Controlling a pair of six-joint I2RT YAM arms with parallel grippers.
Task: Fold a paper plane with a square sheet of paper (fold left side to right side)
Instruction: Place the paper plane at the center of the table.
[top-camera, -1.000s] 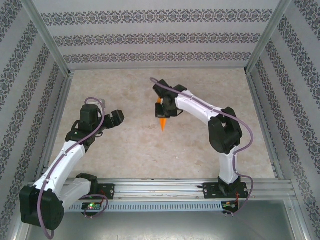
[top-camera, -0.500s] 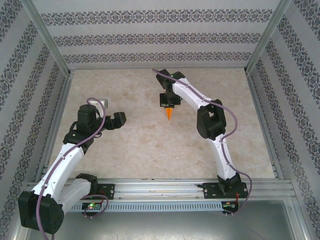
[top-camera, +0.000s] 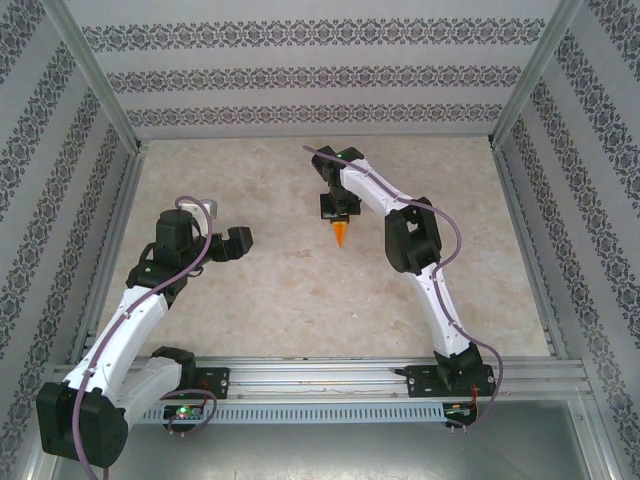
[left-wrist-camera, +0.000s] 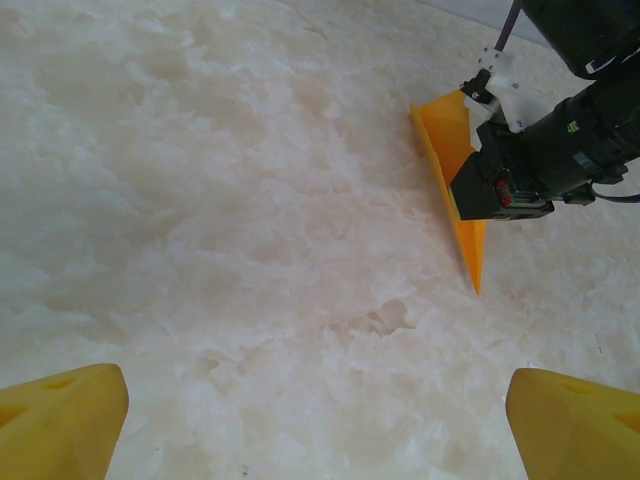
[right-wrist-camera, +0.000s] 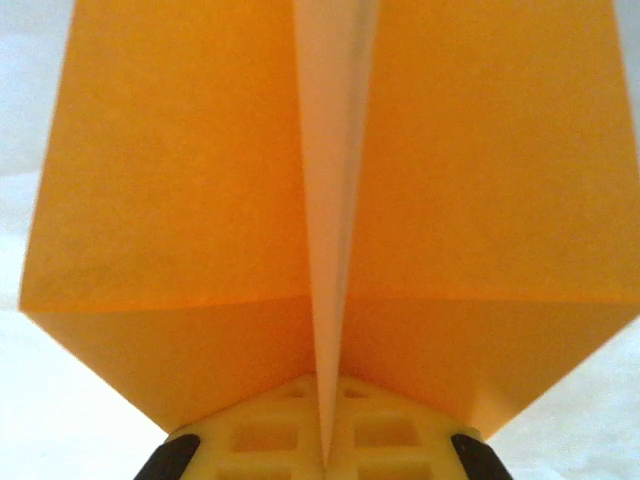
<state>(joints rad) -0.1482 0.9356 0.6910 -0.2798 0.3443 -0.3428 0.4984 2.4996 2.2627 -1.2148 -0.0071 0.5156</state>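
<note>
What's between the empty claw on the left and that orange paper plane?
Nothing but bare table between the left gripper and the paper plane, seen from the top camera and the left wrist camera.

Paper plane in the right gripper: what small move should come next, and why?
Probably lower the right gripper and release the paper plane onto the table. It looks fully folded, a pointed dart pinched at its centre crease, while the left gripper stands open, well apart.
</note>
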